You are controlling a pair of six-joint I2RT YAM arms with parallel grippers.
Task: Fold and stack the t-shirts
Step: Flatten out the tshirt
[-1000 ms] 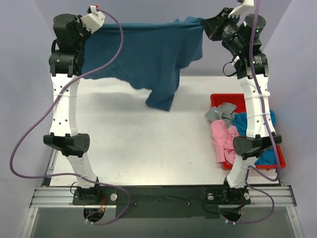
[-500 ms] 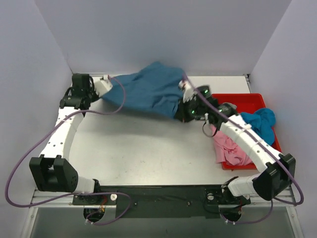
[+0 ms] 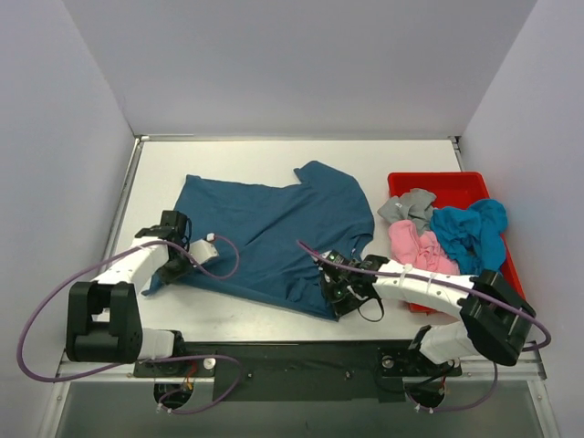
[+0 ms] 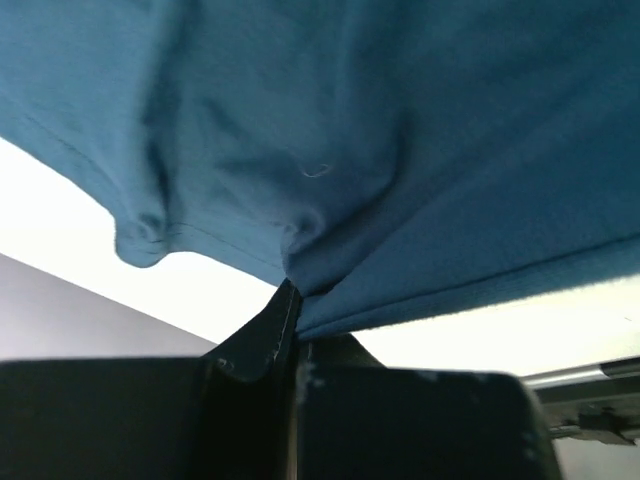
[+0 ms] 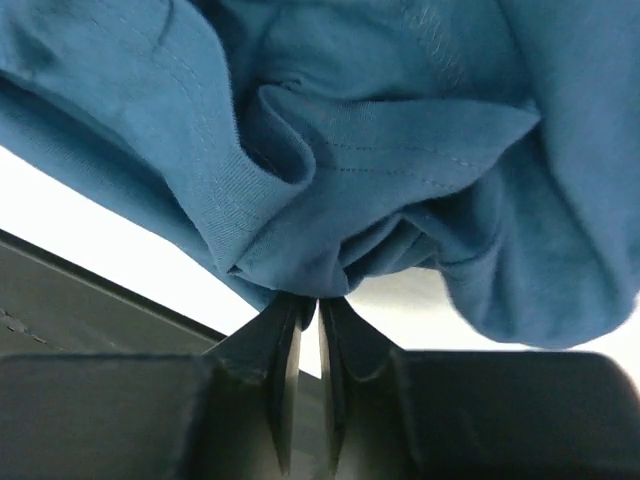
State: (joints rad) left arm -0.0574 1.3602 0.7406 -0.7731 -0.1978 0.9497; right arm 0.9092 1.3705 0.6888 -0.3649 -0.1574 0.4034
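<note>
One dark teal t-shirt (image 3: 274, 233) spread on table (image 3: 237, 160), unfolded. Left gripper (image 4: 293, 300) clamps near-left hem; right gripper (image 5: 310, 300) narrow, apparently pinching near hem. Grey t-shirt (image 3: 408, 207), pink t-shirt (image 3: 411, 248), turquoise t-shirt (image 3: 467, 230) heaped in red tray (image 3: 429, 180), table's right edge.

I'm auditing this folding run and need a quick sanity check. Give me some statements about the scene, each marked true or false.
1. The dark teal t-shirt lies spread on the table. True.
2. The red tray is empty. False: it holds the grey t-shirt, the pink t-shirt and the turquoise t-shirt.
3. The left end effector pinches the dark teal t-shirt's edge. True.
4. The pink t-shirt is folded on top of the dark teal t-shirt. False: it lies crumpled in the tray.
</note>
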